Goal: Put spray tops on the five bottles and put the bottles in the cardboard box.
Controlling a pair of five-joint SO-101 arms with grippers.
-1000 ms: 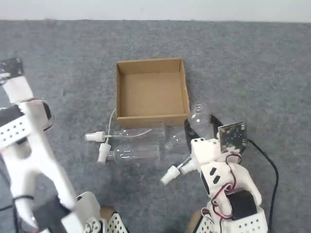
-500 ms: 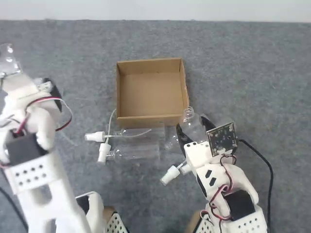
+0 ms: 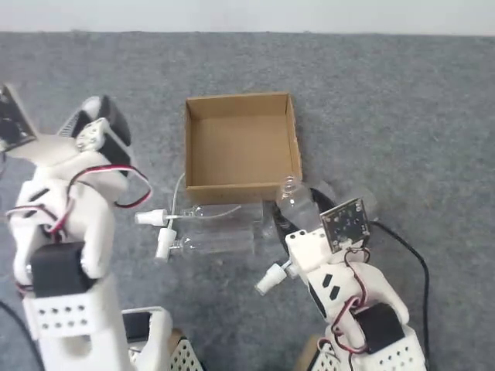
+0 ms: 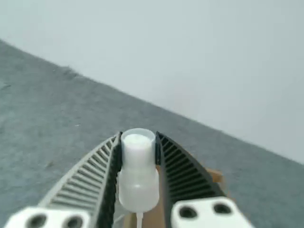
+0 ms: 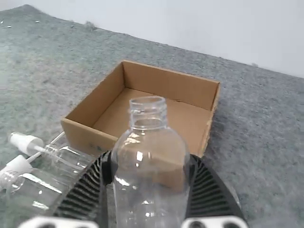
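My left gripper (image 4: 137,140) is shut on a white spray top (image 4: 137,175), held in the air left of the cardboard box (image 3: 240,191); the high view shows this gripper (image 3: 94,133) raised at the left. My right gripper (image 5: 149,164) is shut on a clear, uncapped bottle (image 5: 149,156), held upright. In the high view that bottle (image 3: 294,198) stands by the box's near right corner, with the right gripper (image 3: 300,215) around it. The box (image 5: 166,85) is open and holds nothing.
Two clear bottles with spray tops (image 3: 220,212) (image 3: 213,243) lie side by side just in front of the box. A loose white spray top (image 3: 272,277) lies near the right arm's base. Grey carpet stretches around the box on every side.
The left arm has swung up and to the right, bringing its gripper nearer the box. The right gripper has carried the bottle left, towards the box's near right corner.
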